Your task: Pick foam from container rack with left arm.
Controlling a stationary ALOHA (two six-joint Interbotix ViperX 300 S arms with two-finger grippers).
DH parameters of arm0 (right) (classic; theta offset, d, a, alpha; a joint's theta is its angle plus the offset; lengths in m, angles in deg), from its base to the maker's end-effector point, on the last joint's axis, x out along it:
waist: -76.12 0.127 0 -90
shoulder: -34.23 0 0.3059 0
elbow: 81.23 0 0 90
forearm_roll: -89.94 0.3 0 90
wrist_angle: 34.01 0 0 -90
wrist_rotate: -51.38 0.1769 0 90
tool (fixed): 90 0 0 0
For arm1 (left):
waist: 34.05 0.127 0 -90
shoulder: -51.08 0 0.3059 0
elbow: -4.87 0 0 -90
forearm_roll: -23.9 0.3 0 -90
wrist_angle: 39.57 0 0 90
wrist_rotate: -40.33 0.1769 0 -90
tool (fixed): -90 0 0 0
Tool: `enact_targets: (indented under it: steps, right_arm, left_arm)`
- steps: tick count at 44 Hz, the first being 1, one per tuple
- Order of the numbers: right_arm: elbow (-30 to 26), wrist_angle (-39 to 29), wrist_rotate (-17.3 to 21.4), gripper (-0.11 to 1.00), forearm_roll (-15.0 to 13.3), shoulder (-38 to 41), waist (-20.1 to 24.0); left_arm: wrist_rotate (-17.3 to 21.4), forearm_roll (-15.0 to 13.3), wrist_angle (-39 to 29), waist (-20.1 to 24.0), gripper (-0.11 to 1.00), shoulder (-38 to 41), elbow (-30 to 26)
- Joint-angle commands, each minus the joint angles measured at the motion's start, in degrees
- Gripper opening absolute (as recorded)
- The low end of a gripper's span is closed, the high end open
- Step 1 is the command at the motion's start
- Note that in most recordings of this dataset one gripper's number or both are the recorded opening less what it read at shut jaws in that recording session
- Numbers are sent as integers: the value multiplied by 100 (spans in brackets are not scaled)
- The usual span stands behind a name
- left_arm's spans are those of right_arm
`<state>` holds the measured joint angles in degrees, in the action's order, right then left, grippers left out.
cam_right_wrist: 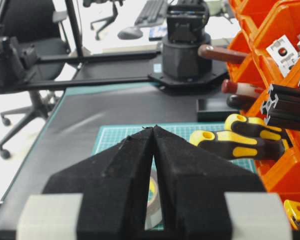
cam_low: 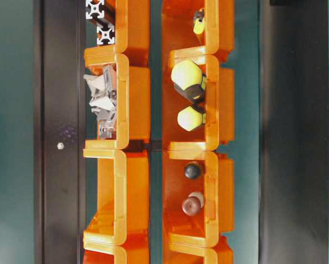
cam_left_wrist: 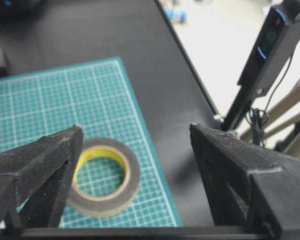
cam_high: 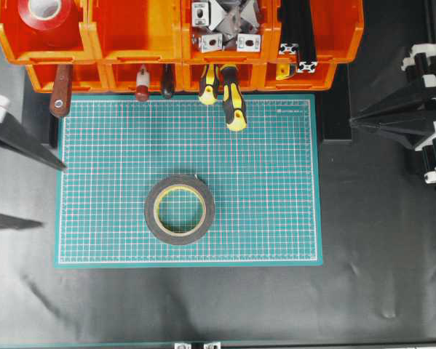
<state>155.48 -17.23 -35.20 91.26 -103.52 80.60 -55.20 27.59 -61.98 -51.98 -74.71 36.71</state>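
Note:
The foam (cam_high: 150, 211), a black roll with a cream-yellow liner and a hollow centre, lies flat on the green mat (cam_high: 276, 182), apart from both grippers. The orange container rack (cam_high: 159, 43) spans the far edge, and its bins (cam_low: 137, 99) face the table-level view. My left gripper (cam_high: 52, 196) stands open at the mat's left edge with nothing between its fingers. In the left wrist view the foam (cam_left_wrist: 132, 165) lies below and beyond the left finger of the gripper (cam_left_wrist: 136, 130). My right gripper (cam_high: 352, 122) is shut and empty off the mat's right side, its tips (cam_right_wrist: 153, 128) together.
A red tape roll (cam_high: 46, 13) sits in the top-left bin. Yellow-and-black screwdriver handles (cam_high: 232, 98) and a wooden handle (cam_high: 60, 93) stick out of the lower bins over the mat. Metal brackets (cam_high: 225, 25) and black extrusions (cam_high: 298, 36) fill the upper right bins.

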Motion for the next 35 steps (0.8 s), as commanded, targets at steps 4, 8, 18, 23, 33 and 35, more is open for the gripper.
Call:
enact_targets:
  steps: [4,8,18,23,33,35]
  right_arm:
    - [-193,53,9,1,9,-26,9]
    - [-185,53,9,1,9,-70,9]
    - [-176,53,0,1,9,-132,9]
    - [-141,18,0,1,18,-149,9]
    - [-105,44,0,1,9,-167,18]
    - [-114,44,0,1,9,-167,9]
  left_arm:
    - [0,18,79,88,80,-589,246]
    - [-26,18,79,141,80,-940,413]
    - [-9,18,53,272,79,-1503,633]
    - [-9,9,53,308,79,-1661,747]
    - [-62,9,141,404,79,-1916,923]
    - [-62,9,176,413,79,-1916,940]
